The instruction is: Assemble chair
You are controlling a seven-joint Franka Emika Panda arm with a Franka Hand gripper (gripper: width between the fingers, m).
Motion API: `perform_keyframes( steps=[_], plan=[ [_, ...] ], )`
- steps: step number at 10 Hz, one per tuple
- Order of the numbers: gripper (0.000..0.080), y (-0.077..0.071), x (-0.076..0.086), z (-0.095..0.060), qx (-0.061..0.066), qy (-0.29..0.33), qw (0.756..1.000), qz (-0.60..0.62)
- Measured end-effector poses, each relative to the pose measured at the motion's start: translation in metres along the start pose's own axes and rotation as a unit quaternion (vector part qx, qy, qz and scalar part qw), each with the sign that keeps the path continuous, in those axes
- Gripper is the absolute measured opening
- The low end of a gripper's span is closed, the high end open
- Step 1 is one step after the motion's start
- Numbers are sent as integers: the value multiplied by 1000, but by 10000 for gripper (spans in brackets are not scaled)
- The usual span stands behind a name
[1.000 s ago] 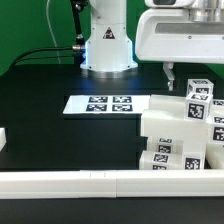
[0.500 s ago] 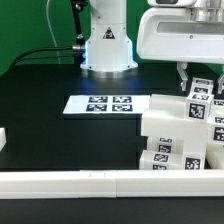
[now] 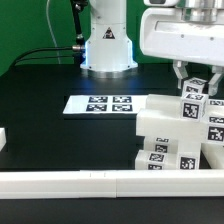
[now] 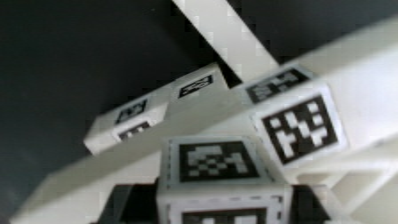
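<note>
Table space is mostly black mat [image 3: 40,110], with the robot's white base [image 3: 105,40] parked at the back and a cable curling off toward the exterior view's left. Along the near edge runs a long plain white rail [image 3: 90,183], with a short white stub [image 3: 3,140] at the exterior view's left edge.

Next biggest is the pile of chair parts [image 3: 165,135] crammed into the exterior view's right corner: chunky white slabs and blocks stacked tight together and sitting right against the rail, most with black-and-white tags on them. It's pretty cluttered there, parts touching parts, so it's hard to tell where one ends.

Flat on the mat just beside that pile, toward the exterior view's left, lies the marker board [image 3: 105,104] with its tags.

Smallest bit: the gripper [image 3: 195,82] hangs over the top of the pile, and its jaws are clamped on a small tagged block [image 3: 194,95], one finger on each side. The wrist view backs this up, block [image 4: 221,180] sitting squarely between the dark fingers [image 4: 125,205], with a tagged slab [image 4: 285,115] right behind it and more tagged parts [image 4: 164,105] farther back.
</note>
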State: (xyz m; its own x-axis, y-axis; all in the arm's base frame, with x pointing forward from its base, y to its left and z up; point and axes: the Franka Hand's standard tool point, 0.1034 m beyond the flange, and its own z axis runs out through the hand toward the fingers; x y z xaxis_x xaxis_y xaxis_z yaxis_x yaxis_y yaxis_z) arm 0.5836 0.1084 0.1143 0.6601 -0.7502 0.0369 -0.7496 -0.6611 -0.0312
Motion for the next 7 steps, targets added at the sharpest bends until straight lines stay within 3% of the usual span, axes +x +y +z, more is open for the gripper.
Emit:
perform_keyframes(
  steps=[1,3,6,7],
  plan=[
    [281,1,1,0,4,1,998,60],
    [281,-3,-1,1,31,3,988,151],
    [282,-6,-3,0,37,-10,970,238],
    [282,-5,0,0,42,-24,953,299]
  ],
)
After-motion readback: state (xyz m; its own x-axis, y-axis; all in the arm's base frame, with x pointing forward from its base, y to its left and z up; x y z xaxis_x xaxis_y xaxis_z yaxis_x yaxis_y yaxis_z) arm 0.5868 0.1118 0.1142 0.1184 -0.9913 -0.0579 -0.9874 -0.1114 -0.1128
